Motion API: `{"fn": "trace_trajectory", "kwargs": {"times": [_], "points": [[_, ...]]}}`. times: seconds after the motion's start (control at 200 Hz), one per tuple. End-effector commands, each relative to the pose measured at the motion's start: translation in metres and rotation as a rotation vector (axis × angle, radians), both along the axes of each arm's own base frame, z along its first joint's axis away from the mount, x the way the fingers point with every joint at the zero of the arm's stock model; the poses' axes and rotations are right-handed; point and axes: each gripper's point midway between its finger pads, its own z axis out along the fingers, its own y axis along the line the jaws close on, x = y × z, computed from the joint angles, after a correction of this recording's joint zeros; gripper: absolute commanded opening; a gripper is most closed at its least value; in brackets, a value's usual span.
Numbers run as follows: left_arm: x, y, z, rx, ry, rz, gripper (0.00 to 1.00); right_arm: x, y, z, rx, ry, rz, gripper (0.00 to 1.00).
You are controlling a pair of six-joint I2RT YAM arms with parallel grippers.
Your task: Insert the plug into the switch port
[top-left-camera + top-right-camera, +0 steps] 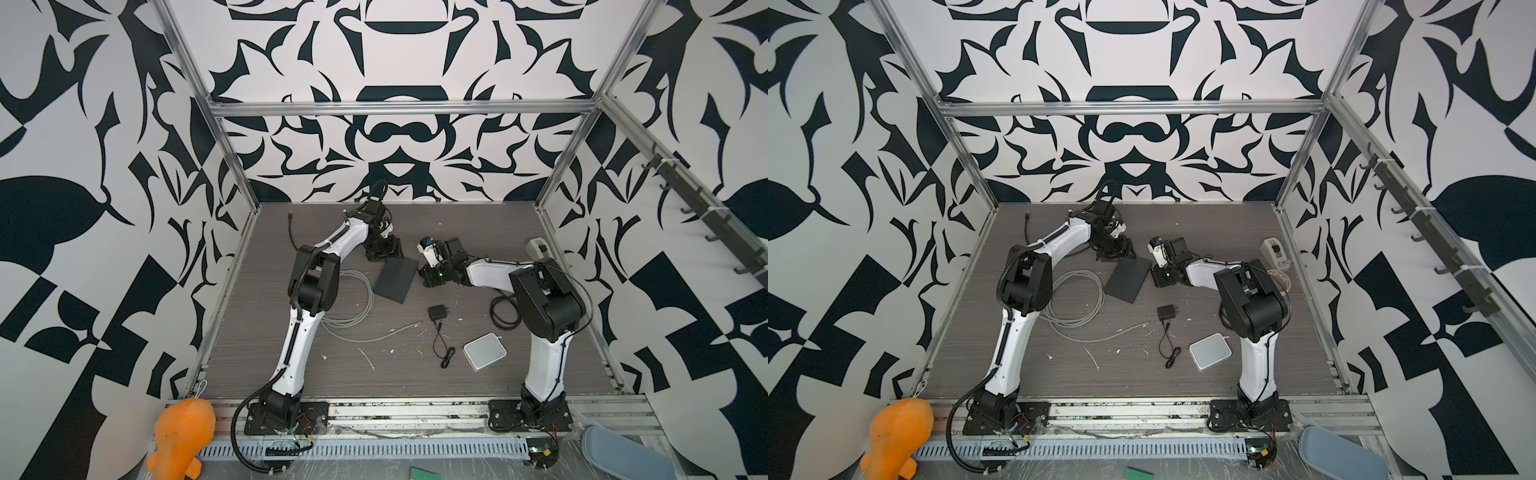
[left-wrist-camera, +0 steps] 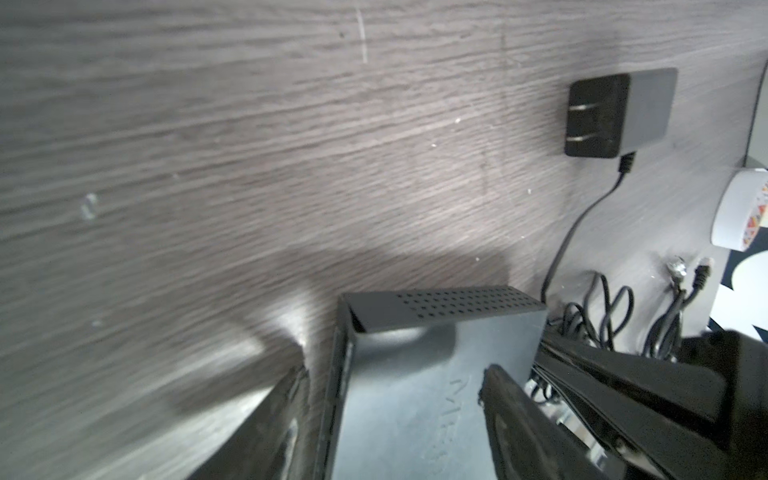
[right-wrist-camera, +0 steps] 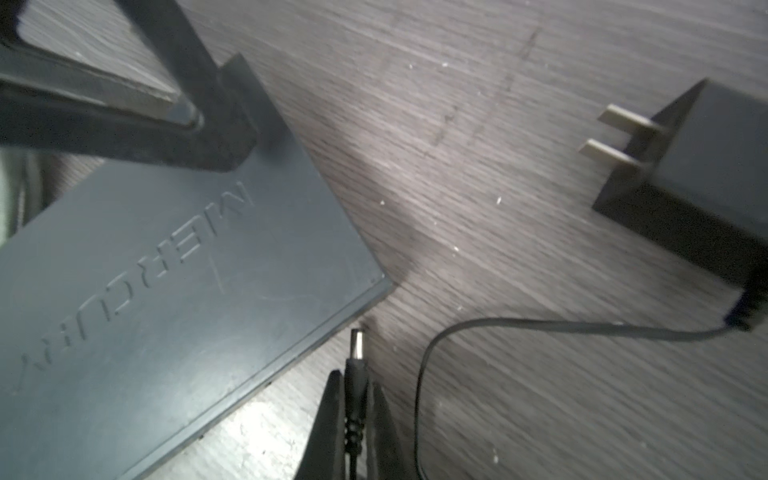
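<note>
The plug (image 3: 356, 353) is seen closest, clamped by its ribbed black sleeve in the right gripper (image 3: 354, 382), whose jaws are pressed together on it. Its metal tip is pointed at the side edge of the switch (image 3: 166, 270), just short of the box's corner. Whether tip and edge touch cannot be told, and the switch port itself cannot be made out along that edge.

The switch is laid flat on the table (image 1: 415, 382), lettered face up, near the middle between the two arms in both top views. Its far corner is straddled by the left gripper (image 2: 397, 374). The jaws are held apart, one finger (image 2: 519, 415) over the top face and the other (image 2: 274, 415) outside the long edge, with a thin strip of table showing between it and the box.

Bare wood is left open beyond the corner nearest the plug. Across that stretch the power adapter (image 3: 706, 166) is lying on its side, prongs turned toward the switch, well apart from it. Its thin cord (image 3: 540, 326) is looped back toward the right gripper.

Farther out, a coiled grey cable (image 1: 353, 299) is spread just beside the switch on the left arm's side. A white box (image 1: 485, 351) is set nearer the front edge by the right arm.
</note>
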Motion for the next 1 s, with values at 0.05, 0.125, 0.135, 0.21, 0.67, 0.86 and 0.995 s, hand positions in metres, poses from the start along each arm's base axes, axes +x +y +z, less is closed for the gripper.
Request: {"fn": "trace_trajectory", "kwargs": {"times": [0.05, 0.125, 0.135, 0.21, 0.67, 0.86, 0.995], "points": [[-0.007, 0.0, -0.006, 0.007, 0.042, -0.037, 0.7, -0.013, 0.003, -0.01, 0.052, -0.02, 0.04, 0.08], [-0.006, -0.001, -0.009, 0.009, 0.048, -0.044, 0.7, -0.013, 0.004, -0.007, 0.098, -0.06, 0.034, 0.08], [-0.007, -0.001, -0.01, 0.009, 0.051, -0.046, 0.7, -0.013, 0.004, -0.006, 0.105, -0.065, 0.034, 0.08], [-0.007, -0.001, -0.013, 0.012, 0.063, -0.052, 0.7, -0.014, 0.007, -0.003, 0.137, -0.088, 0.044, 0.08], [-0.007, 0.004, -0.02, 0.04, 0.07, -0.069, 0.69, -0.014, 0.011, 0.008, 0.202, -0.156, 0.071, 0.07], [-0.009, 0.006, -0.024, 0.045, 0.076, -0.09, 0.69, -0.007, -0.001, 0.004, 0.186, -0.142, 0.011, 0.06], [-0.008, 0.008, -0.021, 0.033, 0.071, -0.083, 0.69, -0.008, 0.003, 0.009, 0.21, -0.144, 0.028, 0.06]]}}
